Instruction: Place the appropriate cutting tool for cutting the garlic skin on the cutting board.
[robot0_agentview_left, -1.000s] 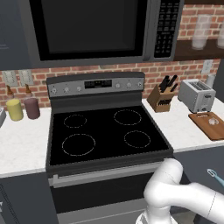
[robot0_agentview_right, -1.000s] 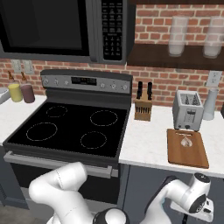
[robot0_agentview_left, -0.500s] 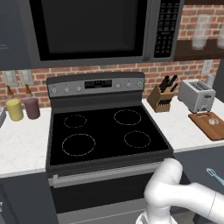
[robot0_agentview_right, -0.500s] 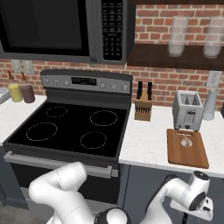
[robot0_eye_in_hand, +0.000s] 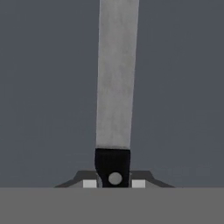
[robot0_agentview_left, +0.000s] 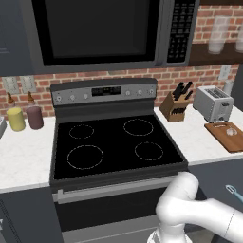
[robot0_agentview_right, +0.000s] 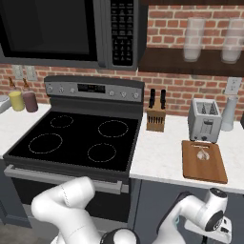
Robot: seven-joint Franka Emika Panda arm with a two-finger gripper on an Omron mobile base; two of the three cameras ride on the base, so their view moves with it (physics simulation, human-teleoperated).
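Note:
The cutting tool (robot0_agentview_left: 232,191), a black-handled knife with a long grey blade, is held in my gripper in front of the dark cabinet, below counter height at the far right. My gripper (robot0_agentview_right: 212,233) is low there, under the counter's edge. In the hand view its light-padded fingertips (robot0_eye_in_hand: 113,168) grip the black handle at the centre, and the grey blade rises straight from it. On the counter above lies the reddish-brown cutting board (robot0_agentview_right: 209,169) (robot0_agentview_left: 220,135). The small whitish garlic (robot0_agentview_right: 202,153) (robot0_agentview_left: 231,132) rests on the board's far half.
A silver toaster (robot0_agentview_right: 204,119) stands just behind the board, and a slanted knife block (robot0_agentview_right: 155,116) stands to its left. The black stove (robot0_agentview_left: 114,142) fills the middle. Two bottles (robot0_agentview_left: 26,117) stand at the far left. The counter's overhang is above the hand.
The hand has shifted only slightly, low beside the cabinet. The held knife stays at nearly the same spot. Board and garlic have not moved.

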